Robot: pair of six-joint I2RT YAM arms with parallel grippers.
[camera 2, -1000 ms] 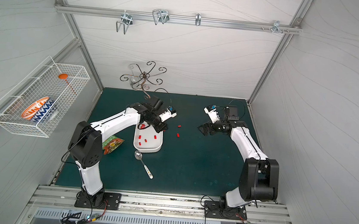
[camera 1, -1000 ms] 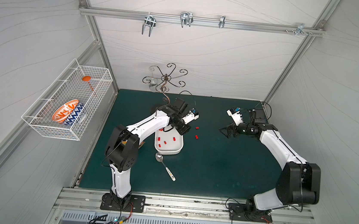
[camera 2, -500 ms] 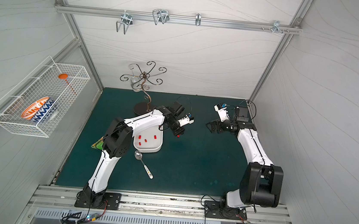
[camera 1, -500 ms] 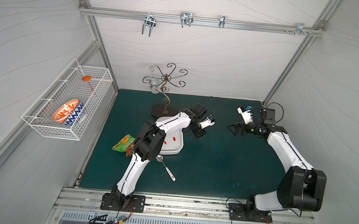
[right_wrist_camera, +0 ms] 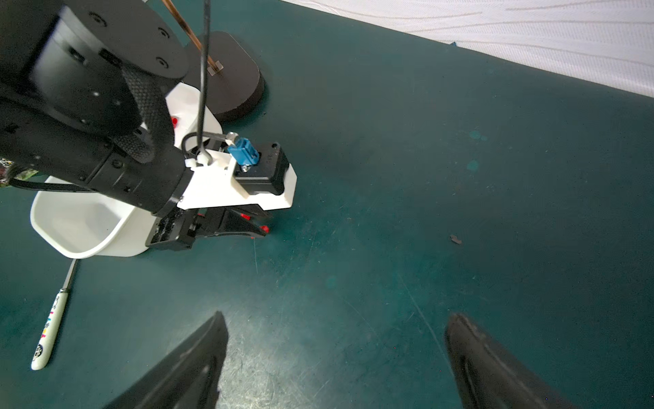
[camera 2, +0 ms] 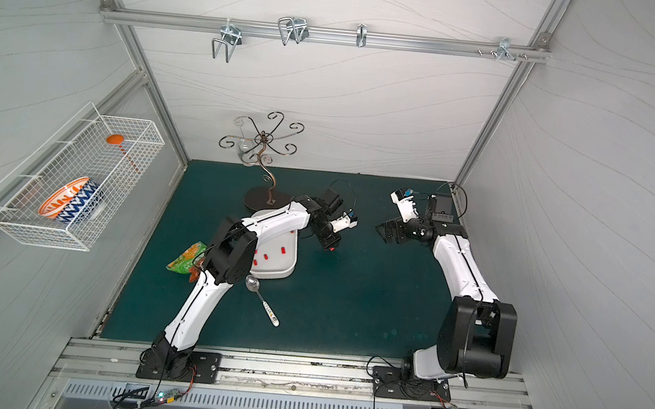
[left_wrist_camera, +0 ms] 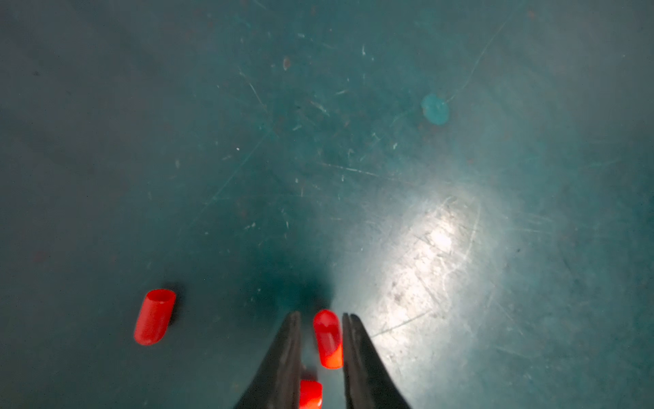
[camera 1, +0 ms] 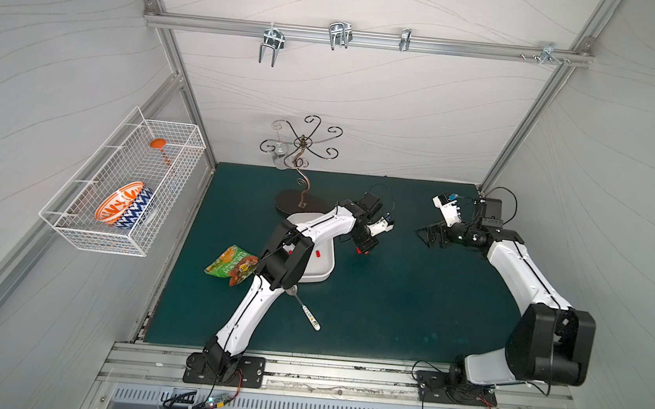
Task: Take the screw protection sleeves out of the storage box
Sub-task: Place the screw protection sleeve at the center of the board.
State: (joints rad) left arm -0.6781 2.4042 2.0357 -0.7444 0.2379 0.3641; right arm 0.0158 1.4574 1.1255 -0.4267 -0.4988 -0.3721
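Three tiny red cylindrical plastic screw protection sleeves on the dark green tabletop, just outside the shallow white plastic storage box; others lie inside. Left claw: narrowly parted, one sleeve loose between, judged mid-release. Right claw: wide, empty, held clear.

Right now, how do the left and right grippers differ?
Left gripper: fingers narrowly parted; right gripper: spread wide. A red sleeve lies between the left fingers; nothing between the right. Left is beside the storage box; right farther off. Both are over the green mat.
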